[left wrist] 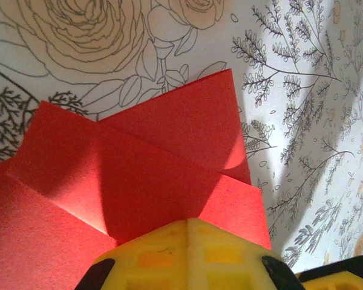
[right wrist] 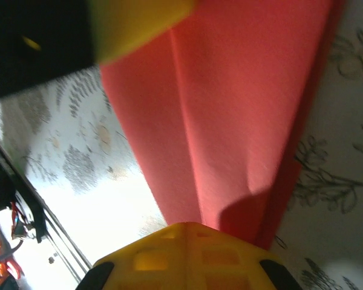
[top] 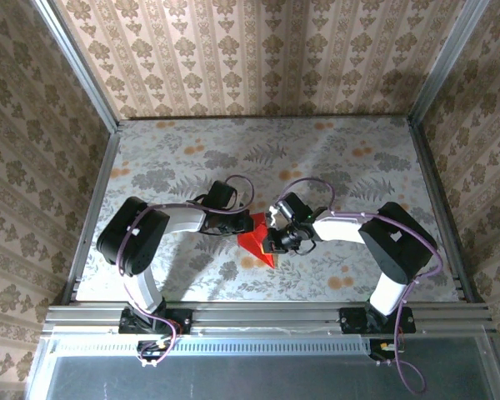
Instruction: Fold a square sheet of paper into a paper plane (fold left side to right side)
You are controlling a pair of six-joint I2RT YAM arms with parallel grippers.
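While elbows-out, fingers [left wrist: 187,257] at paper [top: 254,242]

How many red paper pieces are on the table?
1. The folded bright red paper sheet lies on the floral tabletop between the left gripper and right gripper, partly covered by them.

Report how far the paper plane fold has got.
Done: the red paper carries several folds, with overlapping flaps and creases. In hand: the left tool and right tool, both shut, sit over it, apparently pressing it flat. Left: it tapers in the right wrist view, but its flaps spread wide in the left wrist view, so narrowing folds probably remain.
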